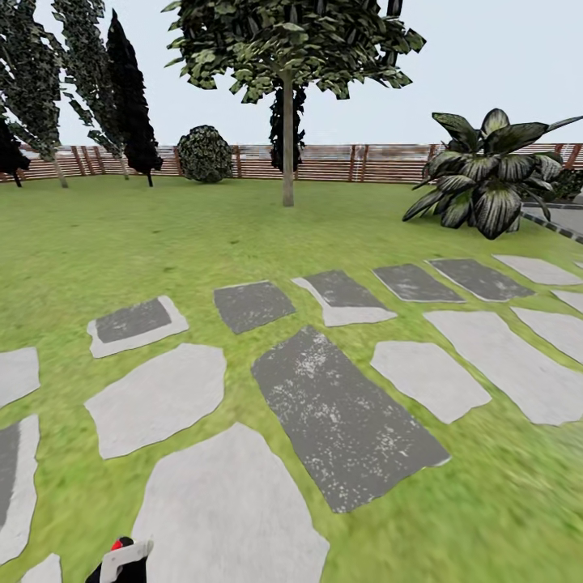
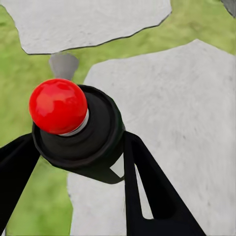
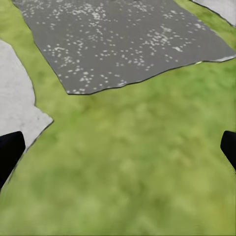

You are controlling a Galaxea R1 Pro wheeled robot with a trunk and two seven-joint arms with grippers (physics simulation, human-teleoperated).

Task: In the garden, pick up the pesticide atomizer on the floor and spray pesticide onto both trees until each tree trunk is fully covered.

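pesticide atomizer (image 2: 81, 130), apparently clamped in left hand (image 2: 78, 162)

head: looked forward and down across stepping-stone slabs (image 1: 340, 421) toward the fence (image 1: 324, 162) | wrist views: close, aimed past fingers onto the same slabs and grass (image 3: 137, 162)

Glossy red top on matt black pesticide atomizer (image 2: 73, 128); rough speckled stepping-stone slabs (image 1: 344, 421); slatted wooden fence (image 1: 324, 162).

Red-topped black pesticide atomizer (image 2: 73, 128); green lawn (image 1: 121, 235); grey speckled stepping stones (image 1: 344, 421).
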